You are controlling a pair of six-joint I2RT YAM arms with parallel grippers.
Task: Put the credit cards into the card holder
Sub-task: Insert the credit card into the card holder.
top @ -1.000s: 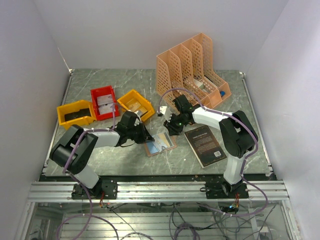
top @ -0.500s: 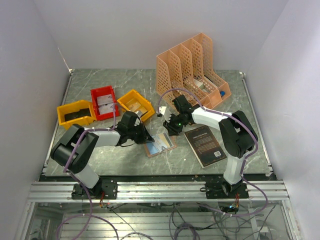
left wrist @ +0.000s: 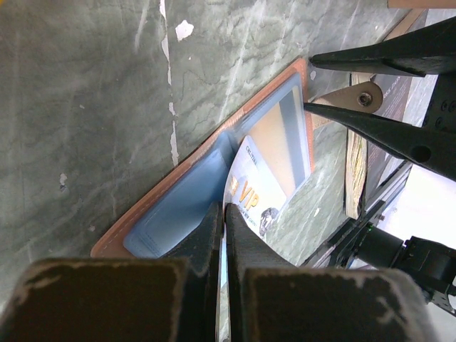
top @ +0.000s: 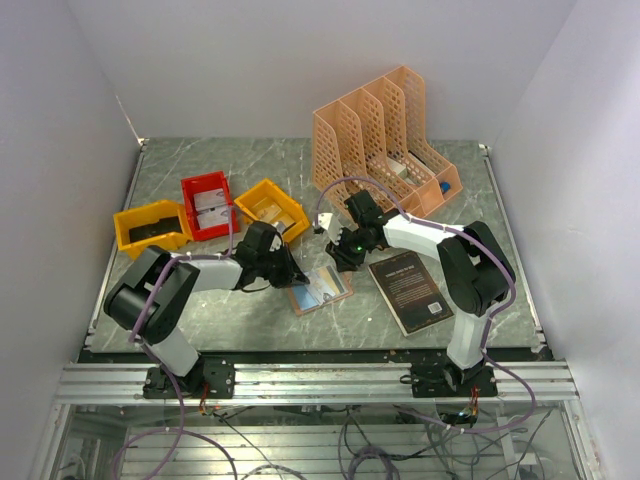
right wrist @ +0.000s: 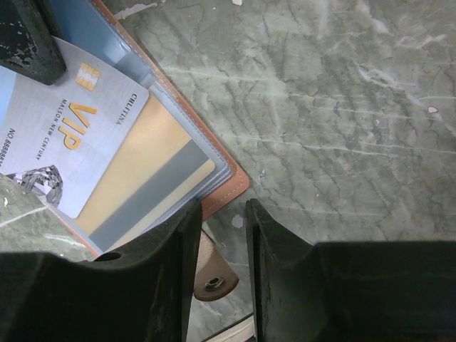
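The card holder [top: 322, 288] lies open on the table, salmon outside [right wrist: 231, 187], pale blue inside [left wrist: 174, 210]. A tan credit card with a grey stripe [right wrist: 146, 187] sits in its right pocket. A pale grey credit card marked VIP [left wrist: 258, 191] lies partly over that pocket, and my left gripper [left wrist: 223, 211] is shut on its near edge. My right gripper [right wrist: 222, 208] stands open at the holder's corner, its fingers astride the tan snap tab [right wrist: 211, 276], the left finger over the holder's edge.
A black book [top: 410, 291] lies just right of the holder. The peach lattice organizer [top: 378, 140] stands behind. A red bin [top: 206, 205] and two yellow bins [top: 150, 228] [top: 270, 207] sit at the left.
Almost nothing differs. The left arm has edged very slightly toward the holder; the right gripper stays at the holder's corner.
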